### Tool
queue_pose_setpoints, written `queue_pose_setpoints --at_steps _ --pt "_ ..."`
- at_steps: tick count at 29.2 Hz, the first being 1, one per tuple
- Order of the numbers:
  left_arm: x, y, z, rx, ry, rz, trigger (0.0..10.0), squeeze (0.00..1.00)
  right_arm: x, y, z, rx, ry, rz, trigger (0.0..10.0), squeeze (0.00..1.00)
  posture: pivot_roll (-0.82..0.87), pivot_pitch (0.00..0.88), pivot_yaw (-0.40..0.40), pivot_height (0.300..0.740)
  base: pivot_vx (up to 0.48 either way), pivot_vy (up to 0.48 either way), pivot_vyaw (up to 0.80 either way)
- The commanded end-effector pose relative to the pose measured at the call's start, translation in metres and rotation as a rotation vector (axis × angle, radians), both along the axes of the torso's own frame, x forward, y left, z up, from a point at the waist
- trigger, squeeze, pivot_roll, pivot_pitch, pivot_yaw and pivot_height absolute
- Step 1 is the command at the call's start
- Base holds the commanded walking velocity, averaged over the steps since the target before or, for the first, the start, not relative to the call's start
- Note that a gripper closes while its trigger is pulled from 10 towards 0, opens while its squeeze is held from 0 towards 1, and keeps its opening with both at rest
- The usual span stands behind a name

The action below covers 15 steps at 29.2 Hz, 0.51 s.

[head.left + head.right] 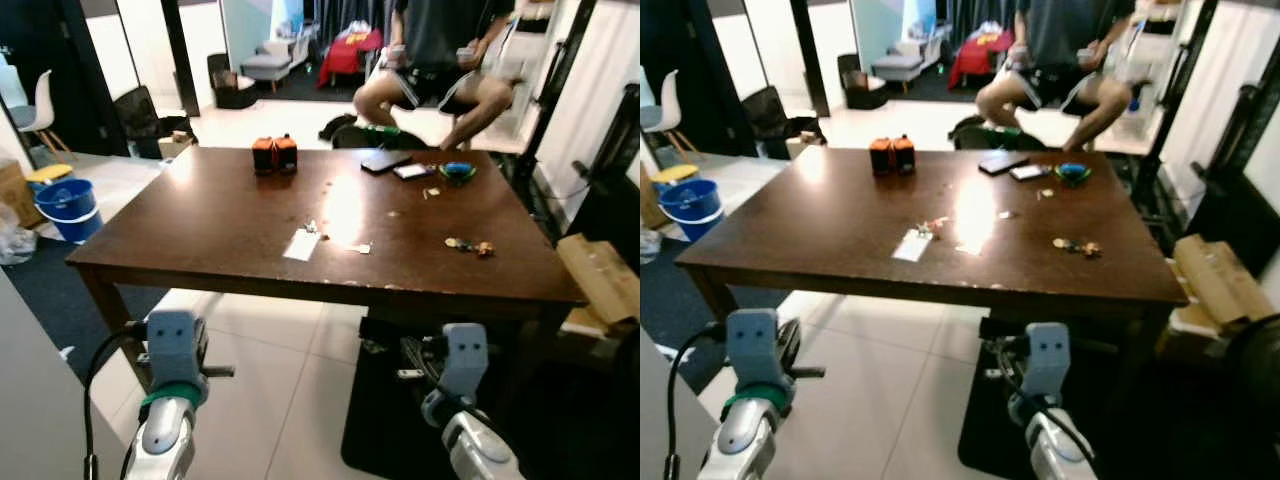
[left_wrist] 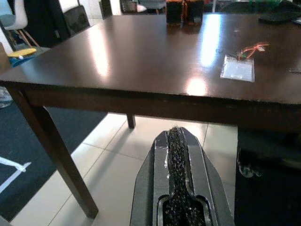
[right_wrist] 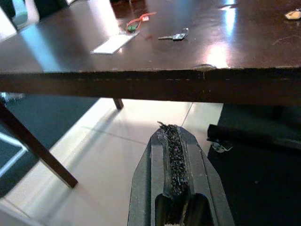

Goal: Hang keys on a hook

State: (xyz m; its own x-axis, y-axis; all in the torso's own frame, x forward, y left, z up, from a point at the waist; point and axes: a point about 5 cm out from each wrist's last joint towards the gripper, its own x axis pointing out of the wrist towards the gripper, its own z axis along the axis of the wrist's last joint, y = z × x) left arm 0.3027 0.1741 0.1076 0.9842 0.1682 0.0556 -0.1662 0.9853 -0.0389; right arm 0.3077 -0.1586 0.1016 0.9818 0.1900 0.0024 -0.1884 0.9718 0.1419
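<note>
The person (image 1: 432,60) seated beyond the bench (image 1: 230,210) at twelve o'clock is cut off above the chest by the picture's top edge. Small bits (image 1: 468,245) on the bench toward two o'clock are too small to identify. Both arms run off the bottom edge.

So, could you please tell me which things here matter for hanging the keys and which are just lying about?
For the job:
- key on the table
- left gripper, shut, in front of the table edge
- right gripper, shut, in front of the table edge
No hook can be made out.

Lying about:
- card
- orange boxes
- phone
- blue bucket
- person seated behind
</note>
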Motion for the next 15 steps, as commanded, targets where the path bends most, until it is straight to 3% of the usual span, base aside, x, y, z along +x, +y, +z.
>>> queue_pose_setpoints --at_steps 1,3,15 --pt "-0.0013 0.0022 -0.0043 0.006 0.026 0.005 10.0 0.0 -0.0025 0.0015 -0.0054 -0.001 0.021 0.011 10.0 0.0 -0.11 0.0 0.16 0.74 0.0 0.0 -0.8" --pt "-0.0015 0.0022 -0.0051 0.006 0.031 0.004 10.0 0.0 -0.0026 0.0019 -0.0053 0.0 0.017 0.013 10.0 0.0 -0.11 0.0 0.16 0.74 0.0 0.0 -0.8" --pt "-0.0015 0.0009 -0.0034 0.007 0.028 -0.004 10.0 0.0 -0.0035 0.0049 -0.0062 -0.006 0.012 0.018 10.0 0.0 -0.1 0.0 0.161 0.74 0.0 0.0 0.0"
